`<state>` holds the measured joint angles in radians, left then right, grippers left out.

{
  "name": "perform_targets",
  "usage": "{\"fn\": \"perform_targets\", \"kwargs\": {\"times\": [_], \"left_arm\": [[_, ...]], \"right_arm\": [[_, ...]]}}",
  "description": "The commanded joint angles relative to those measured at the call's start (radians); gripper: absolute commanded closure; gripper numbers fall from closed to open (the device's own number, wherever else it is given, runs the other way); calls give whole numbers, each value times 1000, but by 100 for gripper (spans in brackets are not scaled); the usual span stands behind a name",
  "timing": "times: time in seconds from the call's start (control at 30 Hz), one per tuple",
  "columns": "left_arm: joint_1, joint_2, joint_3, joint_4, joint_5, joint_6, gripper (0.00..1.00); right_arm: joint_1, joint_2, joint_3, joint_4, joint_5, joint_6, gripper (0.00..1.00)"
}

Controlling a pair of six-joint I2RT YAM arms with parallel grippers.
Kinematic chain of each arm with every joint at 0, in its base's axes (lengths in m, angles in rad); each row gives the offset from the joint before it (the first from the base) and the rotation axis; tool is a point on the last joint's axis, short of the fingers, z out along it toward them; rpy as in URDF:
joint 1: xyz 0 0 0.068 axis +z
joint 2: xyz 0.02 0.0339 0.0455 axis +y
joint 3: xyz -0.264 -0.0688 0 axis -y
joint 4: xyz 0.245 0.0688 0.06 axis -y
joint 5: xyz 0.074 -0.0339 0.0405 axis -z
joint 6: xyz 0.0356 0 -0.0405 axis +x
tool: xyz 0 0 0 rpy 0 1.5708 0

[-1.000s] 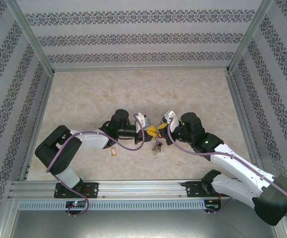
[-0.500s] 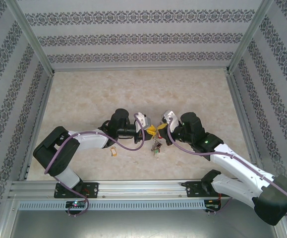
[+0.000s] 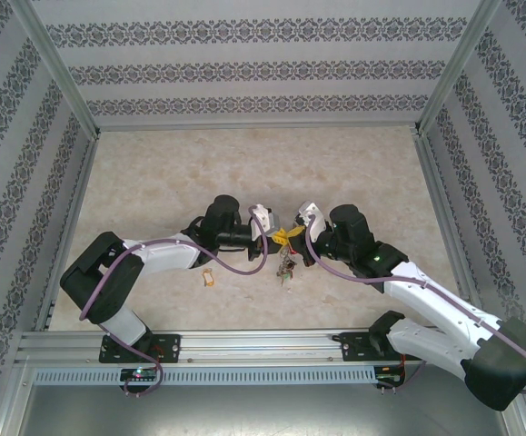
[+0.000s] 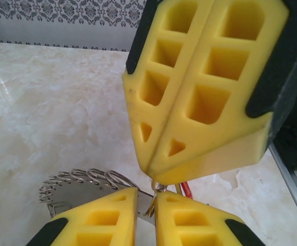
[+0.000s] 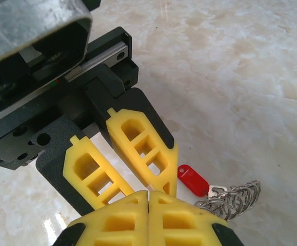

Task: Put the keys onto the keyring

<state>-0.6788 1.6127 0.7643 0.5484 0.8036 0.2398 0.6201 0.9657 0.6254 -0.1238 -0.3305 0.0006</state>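
The left arm point(image 3: 158, 256) bends at its elbow by the near-left corner of the desk point(image 3: 153, 173), with the forearm laid low and reaching toward 3 o'clock. The tan-tagged key point(image 3: 208, 279) lies loose on the desk at 8 o'clock from the left gripper point(image 3: 274, 238). That gripper's jaws stand nearly together around a thin wire loop; whether they pinch it I cannot tell. The keyring point(image 3: 286, 263) is at 6 o'clock, just below the meeting fingertips, and the red-tagged key point(image 5: 192, 178) is just beside its silvery keys point(image 5: 230, 200). The right gripper point(image 3: 293, 240) points toward 9 o'clock, jaws clenched on the keyring's wire, tip to tip with the left. The right arm point(image 3: 426, 295) runs back toward 4 o'clock to its elbow.
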Motion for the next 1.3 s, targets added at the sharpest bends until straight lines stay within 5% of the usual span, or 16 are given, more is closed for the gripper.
{"fn": "perform_targets", "kwargs": {"times": [0.0, 0.17, 0.4, 0.8, 1.27], "left_arm": [[-13, -17, 31, -46, 19, 39, 83], [-13, -14, 40, -71, 18, 55, 84], [-13, -9, 43, -76, 13, 56, 100], [-13, 36, -35, 209, 3, -83, 100], [-16, 50, -57, 253, -16, -106, 100]], "right_arm": [[13, 1, 35, 28, -29, -12, 100], [15, -4, 34, 29, -28, -11, 100], [15, -10, 32, 25, -24, -14, 100], [-20, -53, -36, 13, 96, 54, 100], [-46, -65, -52, 66, 79, 81, 100]]}}
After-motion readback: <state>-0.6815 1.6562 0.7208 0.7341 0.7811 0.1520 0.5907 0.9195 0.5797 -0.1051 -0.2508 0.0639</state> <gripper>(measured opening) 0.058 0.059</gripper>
